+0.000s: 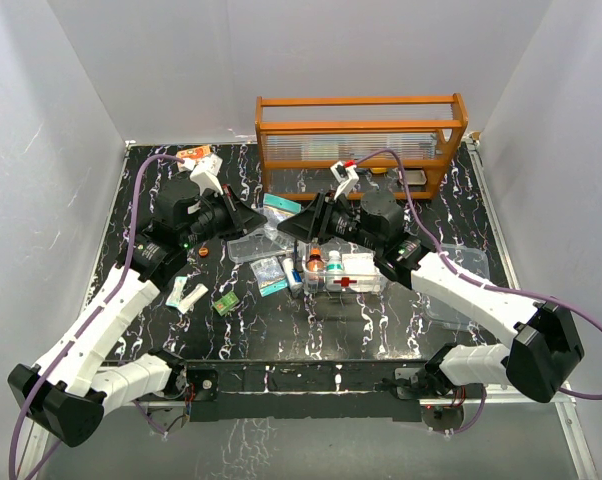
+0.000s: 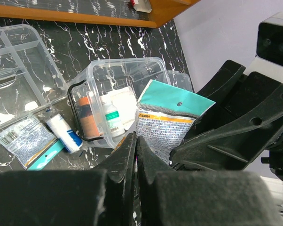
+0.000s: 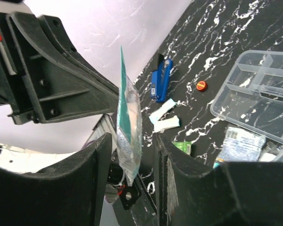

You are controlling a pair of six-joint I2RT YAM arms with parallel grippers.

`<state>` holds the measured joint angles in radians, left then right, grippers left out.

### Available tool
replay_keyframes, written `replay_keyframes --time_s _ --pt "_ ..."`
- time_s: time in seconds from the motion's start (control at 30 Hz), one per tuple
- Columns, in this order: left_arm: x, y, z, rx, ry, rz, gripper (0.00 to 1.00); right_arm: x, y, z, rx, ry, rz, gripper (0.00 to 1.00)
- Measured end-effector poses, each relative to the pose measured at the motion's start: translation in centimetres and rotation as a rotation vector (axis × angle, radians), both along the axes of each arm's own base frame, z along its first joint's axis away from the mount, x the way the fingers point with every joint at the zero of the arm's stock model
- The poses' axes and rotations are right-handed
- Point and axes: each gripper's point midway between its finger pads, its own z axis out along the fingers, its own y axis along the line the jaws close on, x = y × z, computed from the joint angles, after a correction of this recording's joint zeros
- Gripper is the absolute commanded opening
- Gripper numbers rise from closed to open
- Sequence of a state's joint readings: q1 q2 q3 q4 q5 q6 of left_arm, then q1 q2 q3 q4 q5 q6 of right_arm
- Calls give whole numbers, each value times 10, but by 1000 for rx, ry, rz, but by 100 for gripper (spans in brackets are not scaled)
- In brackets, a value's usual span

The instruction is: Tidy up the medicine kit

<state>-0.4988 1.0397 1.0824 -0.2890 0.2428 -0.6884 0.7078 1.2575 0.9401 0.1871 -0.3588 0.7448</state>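
Left tool [image 2: 136, 137]: clamped on teal-topped silver foil pouch [image 2: 167, 122] | right tool [image 3: 131, 137]: jaws apart, straddling it | risk: early left release drops it.

A black table [image 1: 381, 320] veined in white lies beneath the left pincer [image 1: 262, 222] and right pincer [image 1: 283, 228]. Plain white walls [image 1: 281, 50] rise beyond and to either side of them. Beyond the right pincer, an orange wooden rack [image 1: 361, 103] with clear panels stands at the table's far edge. The light is even.
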Motion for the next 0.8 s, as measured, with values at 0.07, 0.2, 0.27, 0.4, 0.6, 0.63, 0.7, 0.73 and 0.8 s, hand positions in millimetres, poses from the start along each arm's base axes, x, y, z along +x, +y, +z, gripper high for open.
replay_keyframes --time_s 0.07,0.2,0.27,0.4,0.6,0.63,0.7,0.73,0.8 --pt "0 0 1 -2 -1 -2 0 0 1 4 18 -7 -1 23" --pt "0 -1 1 -4 -2 -5 1 1 1 10 40 -10 -3 12" --pt "0 -1 3 -6 -5 -6 18 1 1 10 42 -8 -8 9" --pt "1 1 3 6 -9 1 53 5 -2 3 19 19 -40 6" --pt "10 17 -7 92 -18 81 68 16 -19 -23 -124 106 -155 5" --pt "12 21 -10 115 -23 98 69 17 -24 -26 -151 117 -178 5" --pt "17 30 -17 161 -40 130 70 19 -37 -32 -220 143 -237 6" --pt "18 35 -21 186 -47 146 71 20 -45 -34 -257 154 -268 6" --pt "20 43 -33 233 -57 169 72 21 -61 -37 -331 179 -330 6"
